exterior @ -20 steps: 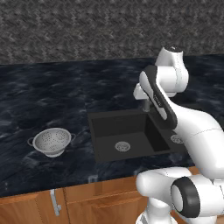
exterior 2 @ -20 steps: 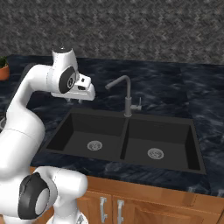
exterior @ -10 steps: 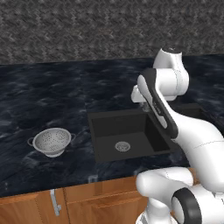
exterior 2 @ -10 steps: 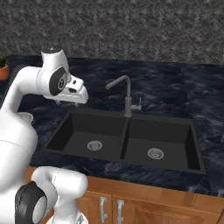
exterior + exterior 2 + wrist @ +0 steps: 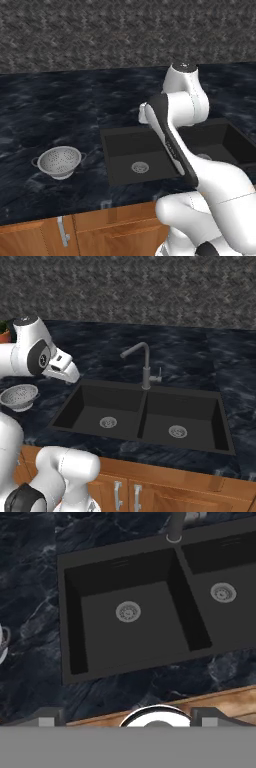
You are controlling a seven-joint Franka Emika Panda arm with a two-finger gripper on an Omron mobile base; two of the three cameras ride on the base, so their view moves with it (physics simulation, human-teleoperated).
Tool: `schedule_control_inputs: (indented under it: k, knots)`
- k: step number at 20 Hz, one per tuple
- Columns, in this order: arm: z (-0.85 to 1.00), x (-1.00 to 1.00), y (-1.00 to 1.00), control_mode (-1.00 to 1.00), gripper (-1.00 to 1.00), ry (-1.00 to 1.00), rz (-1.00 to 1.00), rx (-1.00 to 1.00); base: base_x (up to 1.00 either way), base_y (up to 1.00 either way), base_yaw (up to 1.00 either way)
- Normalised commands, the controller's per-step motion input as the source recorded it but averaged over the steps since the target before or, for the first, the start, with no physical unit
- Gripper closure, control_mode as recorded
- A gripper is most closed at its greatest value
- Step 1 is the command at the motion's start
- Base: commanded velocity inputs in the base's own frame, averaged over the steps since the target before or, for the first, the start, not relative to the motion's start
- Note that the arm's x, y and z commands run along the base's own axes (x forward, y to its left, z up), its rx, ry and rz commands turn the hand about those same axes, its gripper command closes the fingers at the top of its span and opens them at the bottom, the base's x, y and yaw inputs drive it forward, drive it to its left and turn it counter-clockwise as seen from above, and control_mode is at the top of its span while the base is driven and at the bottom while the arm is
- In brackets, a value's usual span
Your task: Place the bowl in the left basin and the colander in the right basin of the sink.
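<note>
Perforated silver metal colander [image 5: 59, 162] sits on glossy dark marbled worktop [image 5: 55, 112] left of matte black double-well sink [image 5: 145, 415], grey gooseneck faucet [image 5: 142, 363] behind divider, jaws spread.

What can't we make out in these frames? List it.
- Right basin, left base view: partly hidden behind the arm; its drain barely shows.
- Colander, hand view: cut off by the left edge, only a sliver shows.
- Faucet, hand view: cut off by the top edge.
</note>
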Motion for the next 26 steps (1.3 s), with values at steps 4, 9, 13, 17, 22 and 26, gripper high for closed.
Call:
schedule_control_inputs:
  k: [4, 9, 13, 17, 22, 26]
  knots:
    - [0.00, -0.16, 0.36, -1.00, -1.00, -0.07, -0.16, 0.05, 0.00, 0.00, 0.00]
    - [0.00, -0.07, 0.36, -1.00, -1.00, -0.08, -0.14, 0.07, 0.00, 0.00, 0.00]
    - [0.00, 0.00, 0.45, -1.00, -1.00, -0.04, -0.10, 0.07, 0.00, 0.00, 0.00]
    - [0.00, 0.00, 0.51, -1.00, -1.00, 0.00, -0.06, 0.06, 0.00, 0.00, 0.00]
    - [0.00, 0.00, 0.60, -1.00, -1.00, 0.00, -0.07, 0.05, 0.00, 0.00, 0.00]
    - [0.00, 0.00, 0.56, -1.00, -1.00, 0.00, -0.04, 0.07, 0.00, 0.00, 0.00]
